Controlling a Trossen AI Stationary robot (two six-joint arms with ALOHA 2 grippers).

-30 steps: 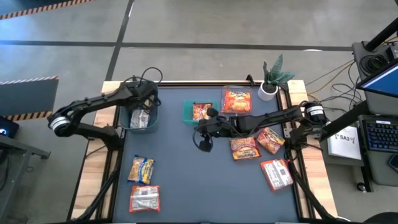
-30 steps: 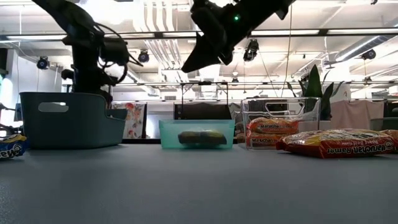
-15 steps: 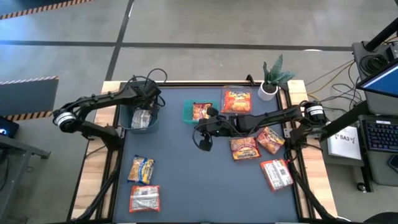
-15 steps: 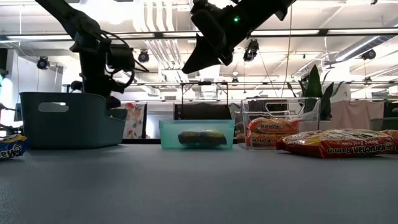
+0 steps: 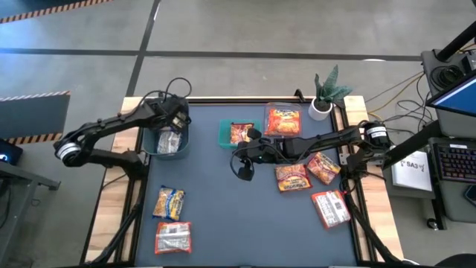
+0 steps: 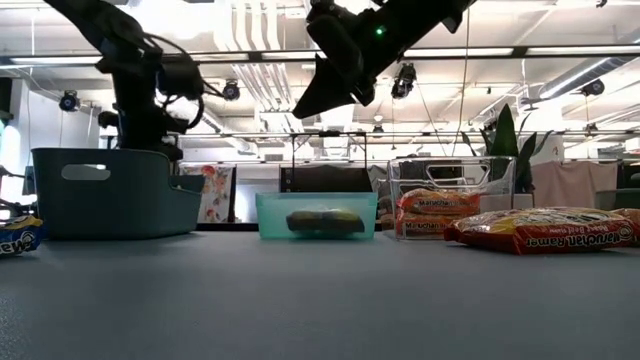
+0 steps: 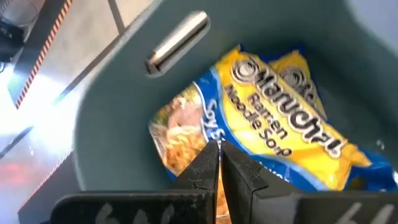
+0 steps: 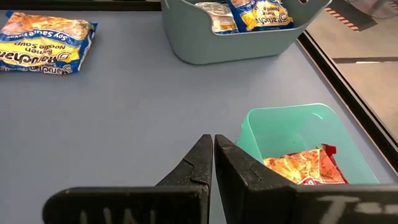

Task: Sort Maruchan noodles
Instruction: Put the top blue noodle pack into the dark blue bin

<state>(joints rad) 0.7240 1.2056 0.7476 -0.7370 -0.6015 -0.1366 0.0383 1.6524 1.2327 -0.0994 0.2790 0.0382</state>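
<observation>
Over at the left, the left gripper (image 5: 178, 119), fingers together, hangs over the grey bin (image 5: 154, 151) holding a yellow-and-blue packet (image 7: 280, 130), while the right gripper (image 5: 239, 156), likewise closed and empty, hovers mid-table beside the teal bin (image 8: 292, 127), with orange-red packets (image 5: 294, 177) lying further right.

High view looks straight down on the whole table (image 5: 216, 216). Low view looks level across it. Left wrist view sits close above the grey bin (image 7: 112, 124); right wrist view shares that bin.
</observation>
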